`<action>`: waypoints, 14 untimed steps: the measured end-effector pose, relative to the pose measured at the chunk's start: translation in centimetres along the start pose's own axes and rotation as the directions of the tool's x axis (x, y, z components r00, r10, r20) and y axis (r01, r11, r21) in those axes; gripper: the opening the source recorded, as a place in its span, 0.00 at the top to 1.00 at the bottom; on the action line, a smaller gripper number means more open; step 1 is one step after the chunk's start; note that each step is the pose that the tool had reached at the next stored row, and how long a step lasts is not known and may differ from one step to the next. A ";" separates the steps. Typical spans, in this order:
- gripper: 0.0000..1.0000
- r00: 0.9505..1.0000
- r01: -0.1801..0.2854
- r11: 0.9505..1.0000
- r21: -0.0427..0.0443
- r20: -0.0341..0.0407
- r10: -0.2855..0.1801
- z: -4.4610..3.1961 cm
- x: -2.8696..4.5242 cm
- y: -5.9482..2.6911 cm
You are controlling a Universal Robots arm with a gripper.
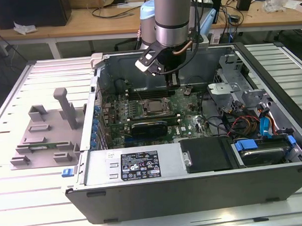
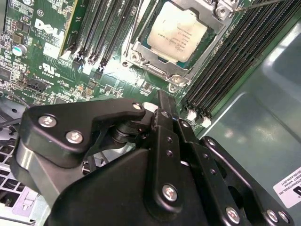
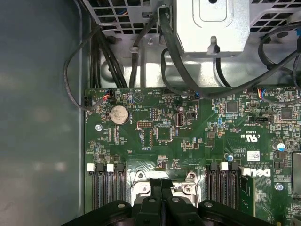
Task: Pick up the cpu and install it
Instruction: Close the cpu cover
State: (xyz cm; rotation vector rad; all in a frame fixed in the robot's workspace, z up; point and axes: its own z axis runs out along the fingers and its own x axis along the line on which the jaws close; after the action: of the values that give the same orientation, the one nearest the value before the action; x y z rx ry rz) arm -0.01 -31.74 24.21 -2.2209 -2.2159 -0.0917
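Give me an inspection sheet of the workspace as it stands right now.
Surface: slatted light table bearing the open computer case.
Job's things: cpu lies inside the socket frame on the motherboard.
Clutter: grey plastic tray beside the case, on the exterior view's left; small blue piece near it.
Grippers: tool shut, nothing seen between its fingers, above the motherboard close to the socket frame.
Cables: black bundle past the board's edge; red and yellow leads inside the case.
Surroundings: wooden bench behind.
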 end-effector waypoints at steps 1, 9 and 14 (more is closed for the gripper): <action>0.89 1.000 0.000 1.000 0.000 0.000 0.000 0.00 0.00 0.00; 0.89 1.000 0.000 1.000 0.000 0.001 0.000 0.22 -0.01 -1.72; 0.89 1.000 0.000 1.000 0.000 0.003 0.000 0.66 -0.04 -2.77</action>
State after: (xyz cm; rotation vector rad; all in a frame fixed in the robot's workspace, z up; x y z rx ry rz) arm -2.75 -31.74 23.44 -2.2225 -2.2177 -0.0891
